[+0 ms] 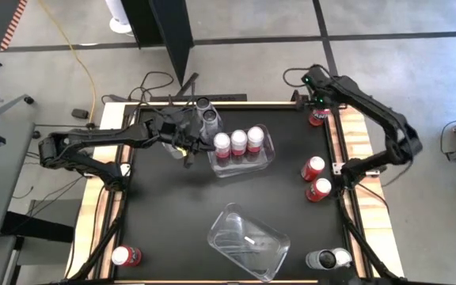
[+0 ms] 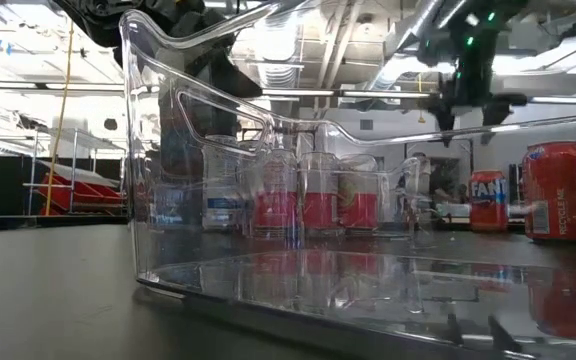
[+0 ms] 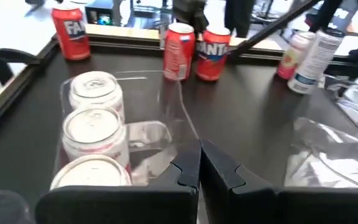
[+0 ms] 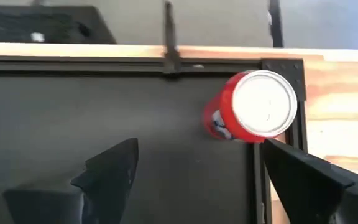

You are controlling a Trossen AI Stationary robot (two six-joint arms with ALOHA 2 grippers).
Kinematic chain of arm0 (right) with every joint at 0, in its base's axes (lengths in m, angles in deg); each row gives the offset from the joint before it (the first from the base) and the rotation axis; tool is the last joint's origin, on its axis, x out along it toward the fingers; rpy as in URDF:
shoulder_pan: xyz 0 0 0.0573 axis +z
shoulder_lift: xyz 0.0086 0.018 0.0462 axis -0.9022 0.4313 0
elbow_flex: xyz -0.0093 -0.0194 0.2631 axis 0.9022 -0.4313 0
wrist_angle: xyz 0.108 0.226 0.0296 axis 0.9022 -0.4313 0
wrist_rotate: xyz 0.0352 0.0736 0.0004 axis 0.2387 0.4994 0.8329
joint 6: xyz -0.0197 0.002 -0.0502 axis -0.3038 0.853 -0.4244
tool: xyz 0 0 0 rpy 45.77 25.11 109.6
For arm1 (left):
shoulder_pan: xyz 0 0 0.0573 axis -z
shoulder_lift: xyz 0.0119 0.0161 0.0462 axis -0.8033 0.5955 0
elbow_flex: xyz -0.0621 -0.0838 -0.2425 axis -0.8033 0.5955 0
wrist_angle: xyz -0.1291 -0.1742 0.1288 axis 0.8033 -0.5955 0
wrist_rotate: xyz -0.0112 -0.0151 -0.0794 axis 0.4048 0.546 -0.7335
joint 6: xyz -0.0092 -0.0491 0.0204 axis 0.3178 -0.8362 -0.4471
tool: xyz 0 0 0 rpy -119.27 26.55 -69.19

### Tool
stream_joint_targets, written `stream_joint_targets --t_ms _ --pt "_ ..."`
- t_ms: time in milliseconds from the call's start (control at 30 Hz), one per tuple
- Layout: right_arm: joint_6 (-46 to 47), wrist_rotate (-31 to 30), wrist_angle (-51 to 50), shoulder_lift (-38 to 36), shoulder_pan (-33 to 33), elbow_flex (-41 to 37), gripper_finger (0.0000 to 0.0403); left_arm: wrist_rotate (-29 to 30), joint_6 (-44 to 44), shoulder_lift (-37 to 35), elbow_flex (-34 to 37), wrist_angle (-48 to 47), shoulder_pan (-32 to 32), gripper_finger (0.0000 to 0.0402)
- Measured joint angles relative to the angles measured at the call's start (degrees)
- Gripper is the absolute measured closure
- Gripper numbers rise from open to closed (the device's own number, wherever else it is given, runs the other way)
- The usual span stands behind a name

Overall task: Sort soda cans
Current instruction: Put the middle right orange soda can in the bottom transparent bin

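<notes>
Right gripper (image 4: 194, 171) spread wide above a red can (image 4: 253, 107) at the table's one-o'clock corner

Left gripper (image 3: 199, 171), fingers pinched together and empty, sits at ten o'clock beside the clear bin (image 1: 268, 152) holding three red-and-white cans (image 1: 238, 141); two more red cans (image 1: 315, 178) stand at three o'clock.

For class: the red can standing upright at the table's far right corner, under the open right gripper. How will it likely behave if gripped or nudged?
The red can is probably rigid, its smooth round wall perhaps slippery. Upright and narrow, it may tip if nudged high, then roll. Beside the table's edge, it could go off. The right gripper looks open wide enough.
</notes>
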Motion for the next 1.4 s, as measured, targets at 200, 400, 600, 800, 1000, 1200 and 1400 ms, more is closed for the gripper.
stream_joint_targets --t_ms 200,400,600,800,1000,1200,1400 --pt "0.7 -0.3 0.0 4.7 -2.3 2.3 0.0030 -1.9 4.0 -0.5 0.0 -5.9 0.0 0.0401" --pt "6.9 -1.9 -0.3 7.0 -3.1 3.7 0.0030 -3.2 4.8 -1.8 1.5 -4.3 -1.2 0.0401" --pt "10.6 -2.5 -1.5 7.6 -2.1 4.2 0.0030 -4.8 5.5 -6.6 3.1 -4.0 -3.9 0.0401" --pt "5.5 -2.2 -4.1 4.6 2.8 4.2 0.0038 -5.3 6.8 -11.3 4.3 -4.2 -6.4 0.0401" --pt "-1.8 3.5 -13.3 -3.0 12.6 4.2 0.0045 -5.3 8.5 -12.6 6.3 -2.8 -7.3 0.0401" --pt "2.5 12.0 -22.8 -9.6 27.0 4.2 0.0046 -5.2 8.6 -12.3 6.6 -1.6 -7.9 0.0401" --pt "13.2 13.0 -29.0 -10.4 40.1 4.2 0.0043 -5.2 8.7 -12.3 6.6 -1.5 -8.1 0.0401"
